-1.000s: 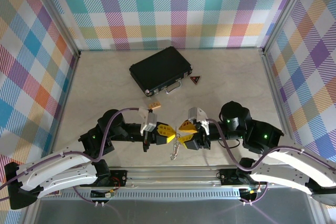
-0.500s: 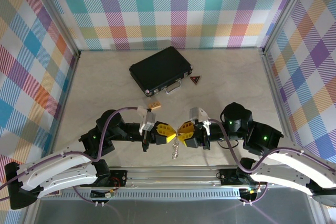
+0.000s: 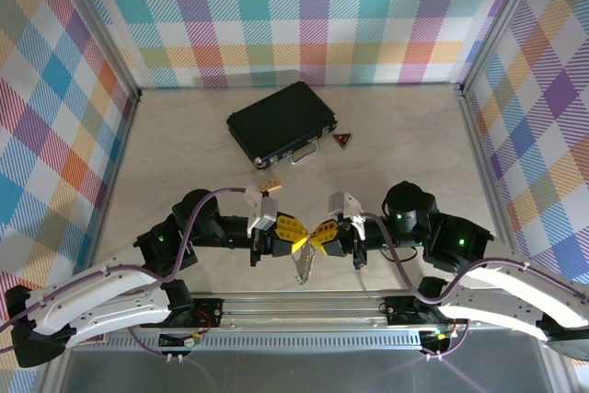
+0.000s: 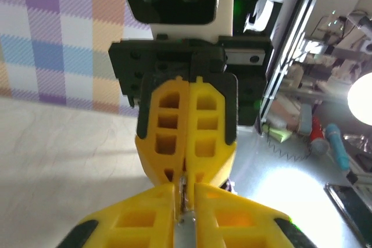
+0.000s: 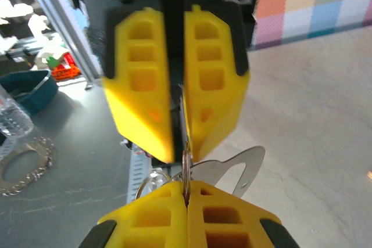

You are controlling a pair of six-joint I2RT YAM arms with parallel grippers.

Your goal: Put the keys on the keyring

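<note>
Right wrist view: right gripper [image 5: 186, 193] clamped on the thin silver loop of the keys [image 5: 232, 169], tip to tip with the left gripper [image 5: 179, 143], whose fingers [image 5: 145, 85] stand slightly apart around that loop; key blades stick out just beside both tips.

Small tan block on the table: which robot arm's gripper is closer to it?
Left. In the top view the left gripper sits just below the tan block; the right gripper faces it tip to tip, farther to the block's right.
</note>
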